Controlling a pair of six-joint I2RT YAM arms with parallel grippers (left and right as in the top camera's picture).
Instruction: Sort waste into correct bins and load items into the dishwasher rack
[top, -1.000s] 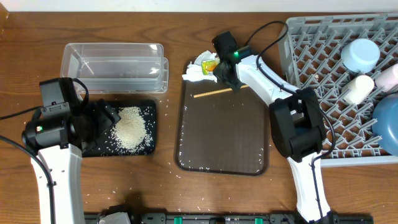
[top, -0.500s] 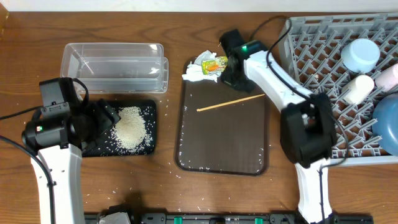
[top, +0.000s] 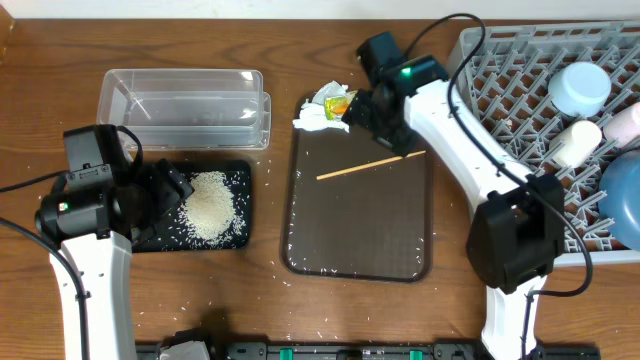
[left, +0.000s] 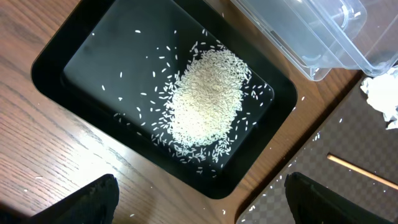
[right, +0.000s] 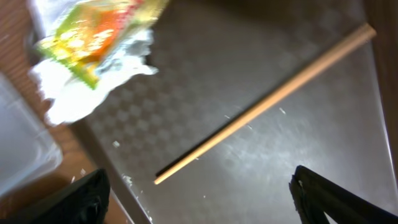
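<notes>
Chopstick released since a second ago: now lies loose and slanted across the upper half of the brown serving tray. Right jaws spread wide near its upper end, empty. Left jaws wide, empty, over rice in black tray.

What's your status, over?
Left tool open, right tool open, both empty. Chopstick lying loose on brown serving tray. Napkin, wrapper at tray's corner, clear of chopstick.

The left gripper at mid-left of the frame and the right gripper at upper centre both point down, fingers spread wide, holding nothing.
</notes>
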